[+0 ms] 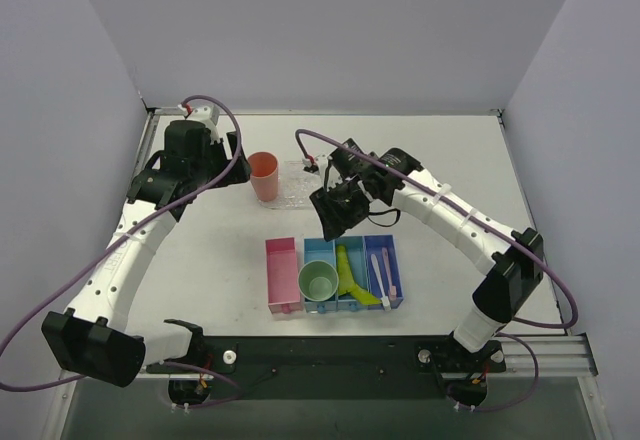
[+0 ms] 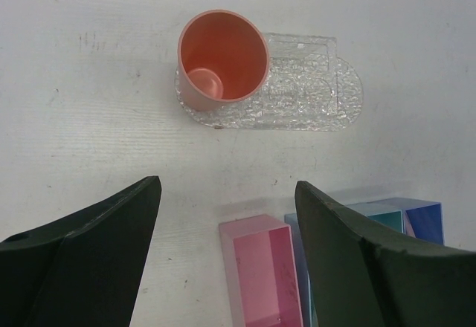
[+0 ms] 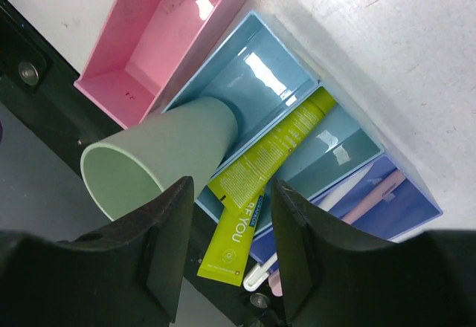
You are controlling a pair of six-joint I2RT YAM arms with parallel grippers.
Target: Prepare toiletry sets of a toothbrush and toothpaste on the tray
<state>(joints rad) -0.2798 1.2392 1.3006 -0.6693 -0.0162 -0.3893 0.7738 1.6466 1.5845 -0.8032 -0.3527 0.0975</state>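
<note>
Tabletop, one lot: clear oval tray (image 2: 348, 96) with a bumpy surface, lying on the far middle of the white table (image 1: 200, 260), well apart from the bins; on its left end stands a salmon-pink cup (image 2: 223, 59), mouth up, and just beside the cup on the same tray sits a small clear slotted rack (image 2: 301, 63); neither paste nor brush is on the tray. Row of four bins at the near edge, touching side by side: pink bin (image 1: 283, 270), with nothing visible inside; light blue bin (image 1: 320, 252) holding a pale green cup (image 1: 318, 282) at its near end; teal bin (image 1: 352, 260) holding the toothpaste (image 3: 260, 186), a yellow-green tube lying lengthwise with its flat end poking out past the near wall; dark blue bin (image 1: 395, 260) holding two toothbrushes (image 1: 377, 265), pale pink and white, lying lengthwise next to each other. Left gripper (image 2: 227, 186): fingers spread wide, nothing between them, held above bare table to the left of the tray, with the pink cup straight ahead of it. Right gripper (image 3: 232, 186): fingers partly spread and holding nothing, hanging over the row of bins near the green cup and the teal bin, clear of the tube below it
</note>
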